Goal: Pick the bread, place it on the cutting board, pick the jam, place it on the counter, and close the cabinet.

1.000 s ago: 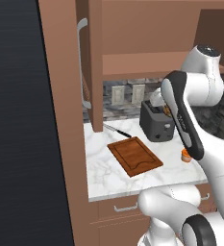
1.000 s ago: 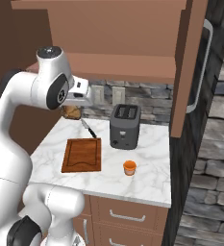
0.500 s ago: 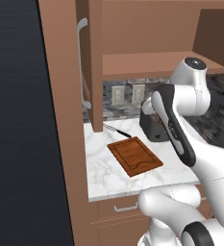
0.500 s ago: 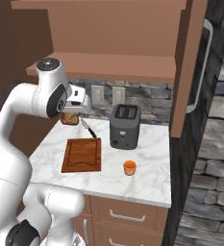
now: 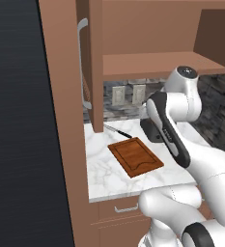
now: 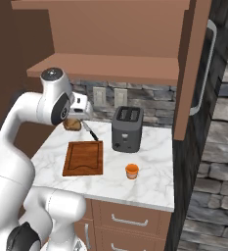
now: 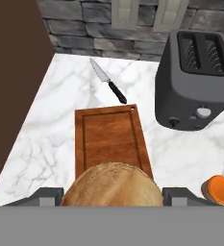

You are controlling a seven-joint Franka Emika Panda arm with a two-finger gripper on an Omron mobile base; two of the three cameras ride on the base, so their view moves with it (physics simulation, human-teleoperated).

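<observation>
Gripper clamps the bread, held above the counter. Directly beneath lies the cutting board. Jam stands to its right; knife and toaster beyond.

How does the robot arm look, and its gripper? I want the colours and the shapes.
The arm is made of smooth, rounded white segments, with dark grey to black rings at the joints and a grey cap on the top joint. No loose cables can be seen. The gripper has two small, blocky dark grey fingertips.
</observation>
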